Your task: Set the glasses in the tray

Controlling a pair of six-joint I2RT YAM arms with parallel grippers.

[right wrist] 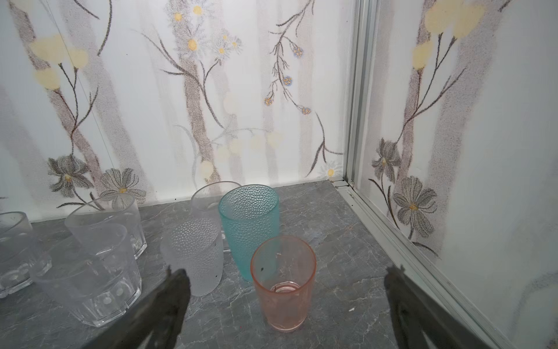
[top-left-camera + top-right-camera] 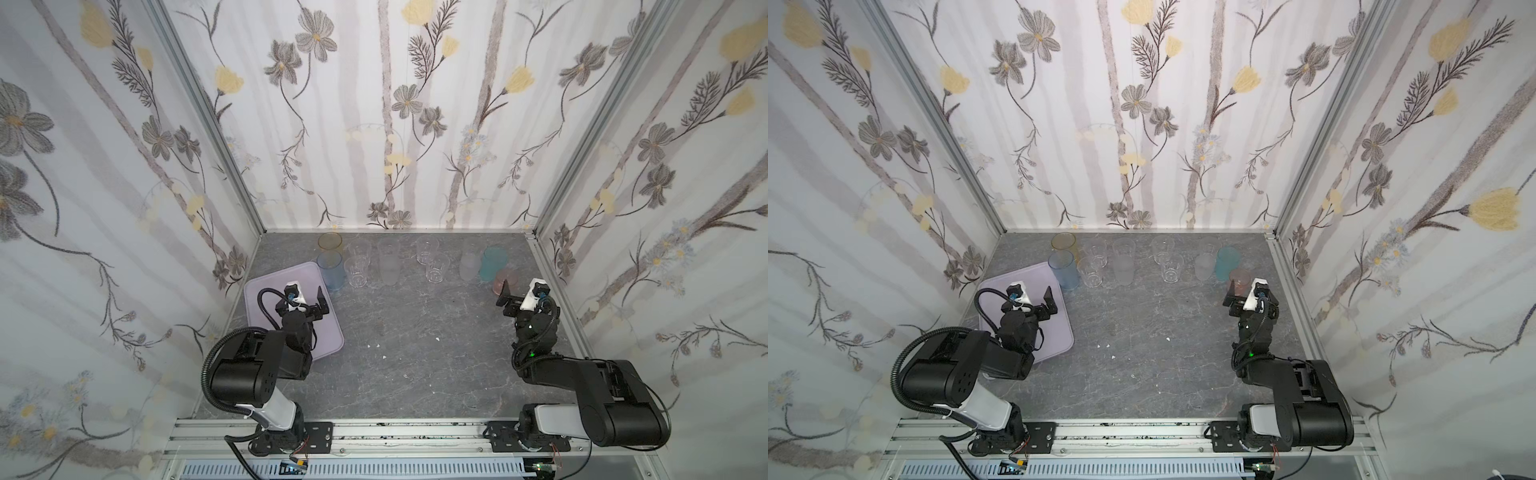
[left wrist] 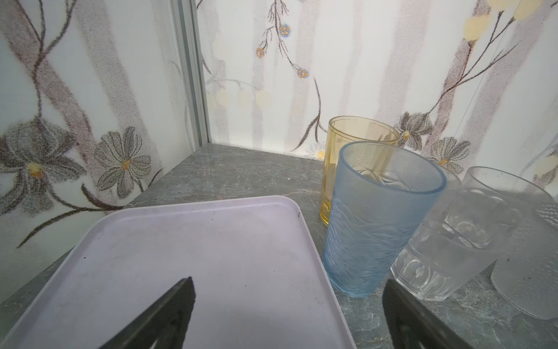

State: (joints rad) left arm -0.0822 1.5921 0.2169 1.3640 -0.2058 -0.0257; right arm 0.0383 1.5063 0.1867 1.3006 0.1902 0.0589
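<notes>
ahead of spread right jaws, pink glass (image 1: 283,284)

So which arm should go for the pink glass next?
Right. The open right gripper faces the pink glass, right in front of it; the left gripper hangs over the tray on the other side.
</notes>
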